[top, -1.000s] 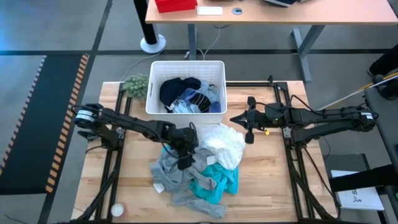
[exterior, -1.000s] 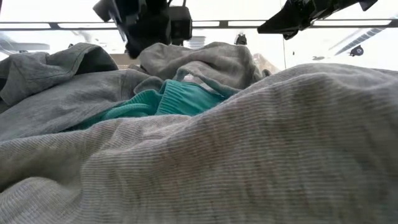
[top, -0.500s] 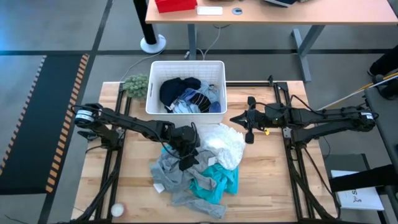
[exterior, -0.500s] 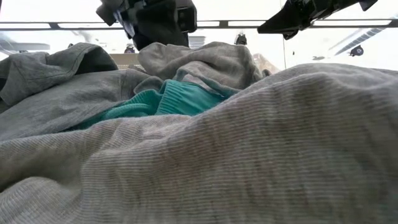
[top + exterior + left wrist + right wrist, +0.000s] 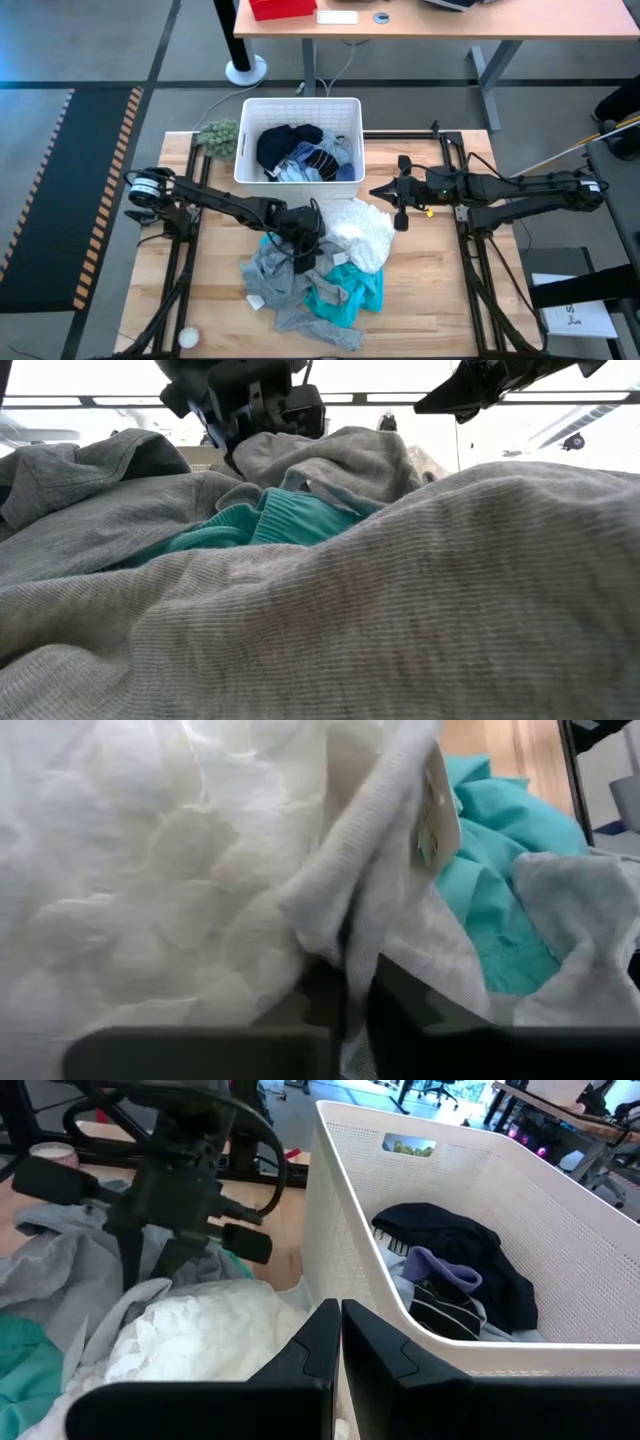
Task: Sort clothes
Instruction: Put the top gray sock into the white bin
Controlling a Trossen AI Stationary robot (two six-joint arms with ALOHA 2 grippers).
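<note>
A pile of clothes lies mid-table: a grey garment (image 5: 272, 280), a teal piece (image 5: 352, 290) and a big white quilted one (image 5: 362, 235). My left gripper (image 5: 306, 255) is down in the pile where grey meets white, shut on a fold of the grey garment (image 5: 390, 870). That garment's label (image 5: 437, 820) sticks up beside the fold. My right gripper (image 5: 400, 207) hovers shut to the right of the white bin (image 5: 300, 101), touching nothing. Dark and striped clothes (image 5: 295, 150) lie in the bin. My left gripper pinches an upstanding fold of the light grey ribbed garment (image 5: 355, 955) between its two fingers, coming at it slanting down from the table's left. The fold holds more than one layer. The rest of the garment lies slack on the pile (image 5: 320, 460).
A green fuzzy plant (image 5: 218, 137) stands left of the bin. A small white round thing (image 5: 187, 337) lies at the near left corner. Dark frame rails (image 5: 470, 260) run along both table sides. Bare wood (image 5: 425, 300) shows right of the pile.
My left gripper has come down and a little toward the table's right, onto the top fold of the grey garment, and has taken hold of it. The pile has kept its shape.
</note>
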